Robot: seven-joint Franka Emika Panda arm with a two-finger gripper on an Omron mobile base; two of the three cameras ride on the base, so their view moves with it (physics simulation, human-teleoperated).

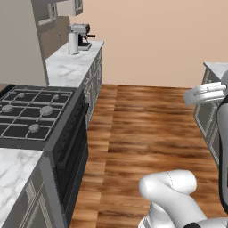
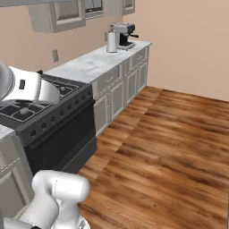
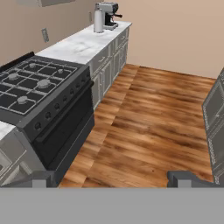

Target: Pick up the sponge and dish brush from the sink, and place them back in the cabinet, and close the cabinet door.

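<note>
the gripper (image 3: 111, 178) gapes wide and empty over the wood floor (image 3: 153, 118) beside the stove (image 3: 39, 94).

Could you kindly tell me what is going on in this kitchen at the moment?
Nothing is being handled yet. The white arm's pincer is open and empty, hovering above the brown wooden plank floor. Beside the robot stands a black gas stove, then a white marble counter with a silver coffee machine at its far end near the beige wall. Grey-taupe wall cupboards hang above that counter.
</note>
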